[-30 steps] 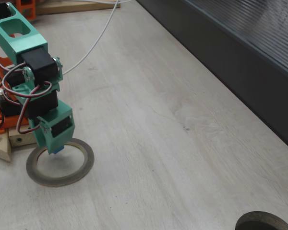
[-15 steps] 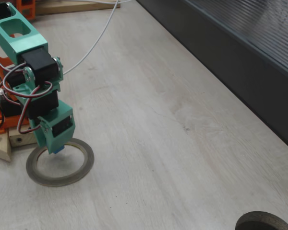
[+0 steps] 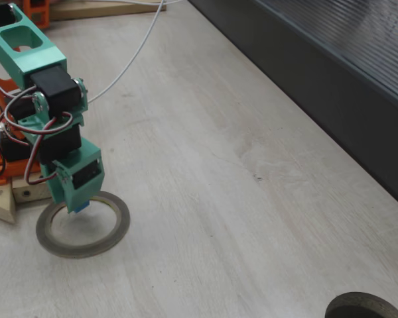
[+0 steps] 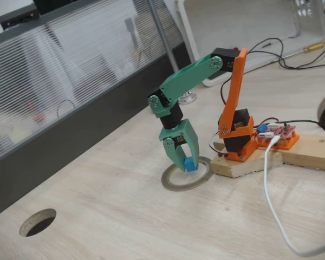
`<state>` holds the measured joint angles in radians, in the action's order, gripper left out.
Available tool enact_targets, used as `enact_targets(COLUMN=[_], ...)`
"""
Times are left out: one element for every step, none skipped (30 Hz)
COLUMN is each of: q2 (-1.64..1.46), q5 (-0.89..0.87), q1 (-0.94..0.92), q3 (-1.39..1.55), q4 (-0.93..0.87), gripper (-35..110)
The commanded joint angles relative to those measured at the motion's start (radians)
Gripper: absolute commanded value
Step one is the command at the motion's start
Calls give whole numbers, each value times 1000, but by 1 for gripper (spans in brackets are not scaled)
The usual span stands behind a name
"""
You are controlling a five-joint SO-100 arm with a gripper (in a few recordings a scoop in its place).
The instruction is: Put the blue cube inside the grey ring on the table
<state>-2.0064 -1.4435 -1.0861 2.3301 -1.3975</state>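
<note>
The green end effector [image 4: 187, 162] pointed down with its fingers pinching the blue cube [image 4: 190, 164], which hung just over the opening of the grey ring [image 4: 170, 183] near its 12 o'clock rim in a fixed view, on the pale table [image 3: 205, 199].

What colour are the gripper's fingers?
Green, clearest in a fixed view: gripper.

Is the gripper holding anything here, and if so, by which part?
Yes: the gripper holds the blue cube between its fingertips, pinched by opposite side faces, over the grey ring.
</note>
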Motion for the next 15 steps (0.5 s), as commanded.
enact_targets(q2=[-15,-15,-15,-15,-15,-15,-15,-15,-15,-15,-15,-15,-15,-15,-15], q5=[-15,-15,-15,-15,-15,-15,-15,-15,-15,-15,-15,-15,-15,-15,-15], q1=[-9,-9,-9,-9,-9,-9,-9,-9,-9,-9,-11,-12,-15,-15,-15], q3=[-8,-8,-8,-8,-8,-8,-8,-8,-8,-8,-8,-8,-8,-8,-8], q4=[-9,-9,-9,-9,-9,-9,-9,-9,-9,-9,-9,-9,-9,-9,-9], gripper=[15,15,15,15,15,15,15,15,15,16,16,16,16,16,16])
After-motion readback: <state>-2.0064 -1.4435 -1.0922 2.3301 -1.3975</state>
